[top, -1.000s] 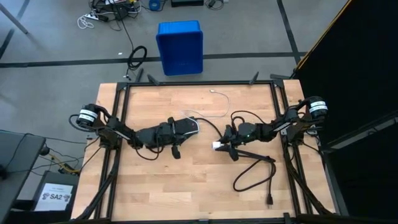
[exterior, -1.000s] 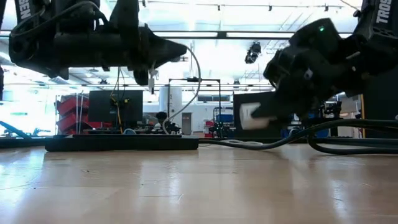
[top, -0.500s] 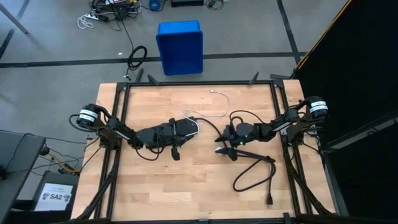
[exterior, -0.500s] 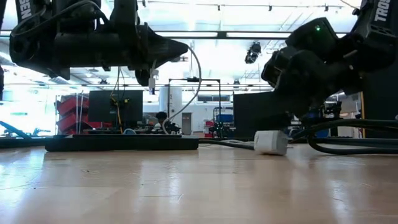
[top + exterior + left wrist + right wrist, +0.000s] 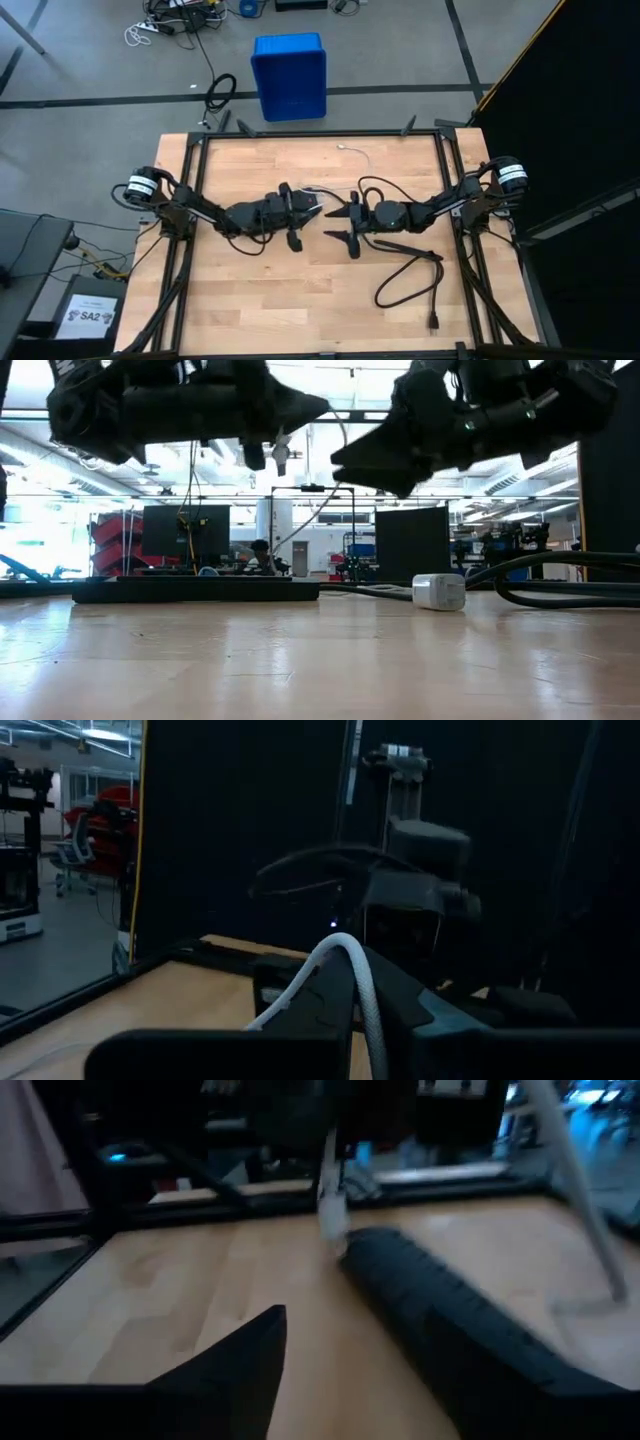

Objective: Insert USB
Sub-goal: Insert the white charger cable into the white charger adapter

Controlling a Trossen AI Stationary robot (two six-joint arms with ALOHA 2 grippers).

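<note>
"SA2" label [image 5: 89, 316] beside table [image 5: 250, 300], left end effector [image 5: 312, 211] clamping USB [image 5: 345, 187]

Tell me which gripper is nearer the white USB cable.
Left. The left gripper is shut on the USB cable, holding it up off the table. The right gripper hangs open just across from it, holding nothing.

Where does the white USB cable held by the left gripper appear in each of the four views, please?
High view: white USB cable runs from the left gripper toward the table's far edge.
Low view: hangs below the left gripper, upper centre, plug dangling.
Left wrist view: arcs over the left gripper's fingers, lower centre.
Right wrist view: plug end at upper centre, blurred.
Shared landmark: the left gripper, shut on the cable.
</note>
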